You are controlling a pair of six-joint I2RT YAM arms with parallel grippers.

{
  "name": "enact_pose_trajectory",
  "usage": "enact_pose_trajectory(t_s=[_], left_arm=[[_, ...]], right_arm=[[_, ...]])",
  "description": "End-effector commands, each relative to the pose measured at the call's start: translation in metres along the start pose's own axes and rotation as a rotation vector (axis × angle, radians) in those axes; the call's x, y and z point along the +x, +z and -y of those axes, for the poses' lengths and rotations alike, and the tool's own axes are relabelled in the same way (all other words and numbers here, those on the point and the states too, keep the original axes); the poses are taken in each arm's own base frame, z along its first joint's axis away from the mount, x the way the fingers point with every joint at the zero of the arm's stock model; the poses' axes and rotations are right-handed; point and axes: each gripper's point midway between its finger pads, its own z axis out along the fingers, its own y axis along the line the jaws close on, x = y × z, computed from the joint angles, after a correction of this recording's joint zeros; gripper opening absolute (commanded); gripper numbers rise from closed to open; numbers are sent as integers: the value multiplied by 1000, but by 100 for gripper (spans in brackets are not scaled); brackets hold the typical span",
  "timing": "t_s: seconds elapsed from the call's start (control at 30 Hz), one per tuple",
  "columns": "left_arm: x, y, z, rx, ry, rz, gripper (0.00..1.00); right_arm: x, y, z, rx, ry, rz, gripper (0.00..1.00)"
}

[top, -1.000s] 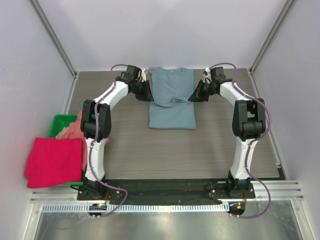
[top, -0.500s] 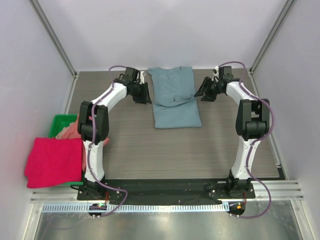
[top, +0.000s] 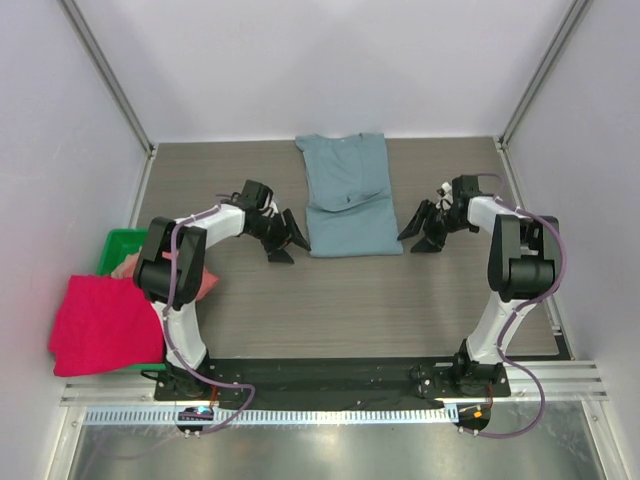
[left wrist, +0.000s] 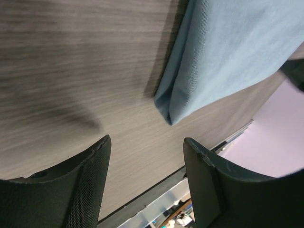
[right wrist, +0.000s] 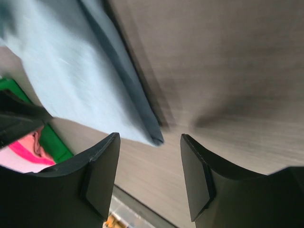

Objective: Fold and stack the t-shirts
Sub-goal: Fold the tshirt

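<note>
Left hand (top: 288, 242) and right hand (top: 415, 238) released beside the blue shirt (top: 345, 200)

Near left, the crimson shirt (top: 105, 325) lies folded over the bin's (top: 122, 240) front, the salmon shirt (top: 128, 267) in it. Farther in, both hands hang spread and empty — one by each near corner of the blue shirt, flat on the worktop (top: 350, 300).

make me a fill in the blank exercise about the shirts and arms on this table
1. The shirt lying between the left arm and the right arm is ____ in colour.
2. Both arms' jaws stand ____, holding nothing.
3. The bin beside the left arm is ____.
4. The bright pink shirt sits on the ____ side of the overhead view.
Missing words: blue; open; green; left.
</note>
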Motion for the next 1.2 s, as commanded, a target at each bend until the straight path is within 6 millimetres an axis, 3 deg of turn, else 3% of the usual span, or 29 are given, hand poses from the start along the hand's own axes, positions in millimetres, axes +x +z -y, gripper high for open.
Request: enact_pose_trajectory(t_s=[0.0,0.37,0.77,0.87,1.03,1.1,1.17], left_arm=[[-12,2,36,122,4,21,63],[-4,39,47,116,16,-45,58],[0,45,37,82,-7,-63,42],[0,43,35,70,-5,-59,31],[-6,37,28,28,26,-28,0],[-9,32,28,22,40,-19,0],[-15,23,32,20,107,2,0]], right_arm=[[14,-2,-7,-60,17,-40,60],[26,16,5,-68,101,-97,58],[41,29,17,-56,175,-144,49],[43,30,19,-57,191,-144,39],[46,31,19,-74,201,-123,17],[44,27,14,-85,202,-106,2],[42,23,9,-101,193,-94,2]])
